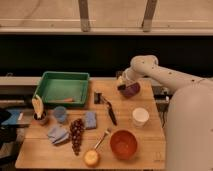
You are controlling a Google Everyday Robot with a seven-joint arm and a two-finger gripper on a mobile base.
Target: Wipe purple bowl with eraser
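End effector hung low at the left rim of the purple bowl, which sat at the far right of the tabletop, just beyond the white cup; clamped or apart, couldn't tell.

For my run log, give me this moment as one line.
gripper: at left rim of small round dark purple bowl | bowl: far right corner of wooden table | eraser: not discernible

No readable text, labels, brands, numbers or signs on anything here. Gripper is at the left rim of the purple bowl.
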